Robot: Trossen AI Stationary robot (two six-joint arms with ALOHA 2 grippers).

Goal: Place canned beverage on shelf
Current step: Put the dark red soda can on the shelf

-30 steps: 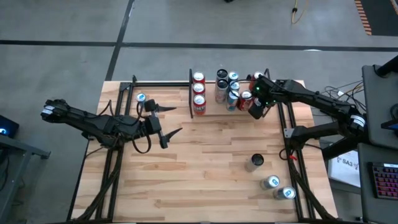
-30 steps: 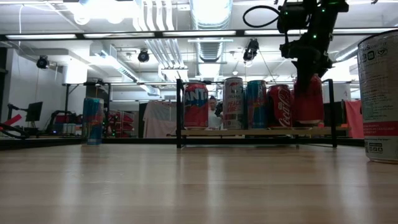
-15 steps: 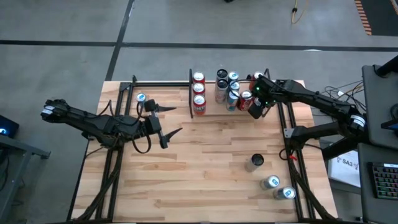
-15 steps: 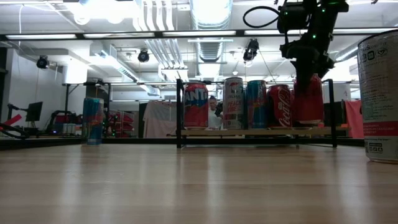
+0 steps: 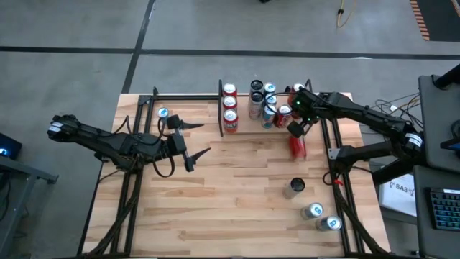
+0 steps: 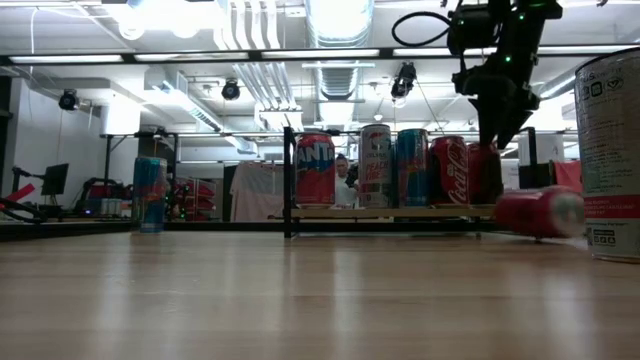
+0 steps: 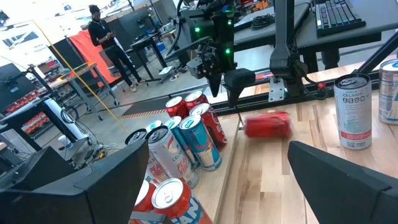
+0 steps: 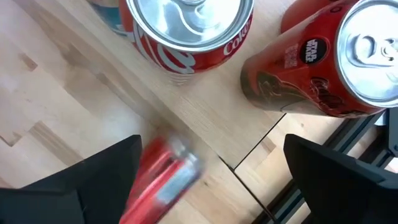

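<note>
The shelf, a light-wood board with black rails, holds several upright cans at the table's far middle; it also shows in the low view. A red can lies on its side on the tabletop just in front of the shelf's right end; it also shows in the low view, the left wrist view and, blurred, the right wrist view. My right gripper hangs open and empty above the shelf's right front corner. My left gripper is open and empty at the table's left middle.
A blue can stands at the far left. A grey can and two more cans stand at the near right. A Coca-Cola can and a dark red can stand on the shelf below my right gripper.
The red can, held upright below my right gripper at the shelf's right end half a second ago, has left the gripper, fallen toward the table's near edge and now lies on its side on the tabletop, blurred. My right gripper has stayed in place.
</note>
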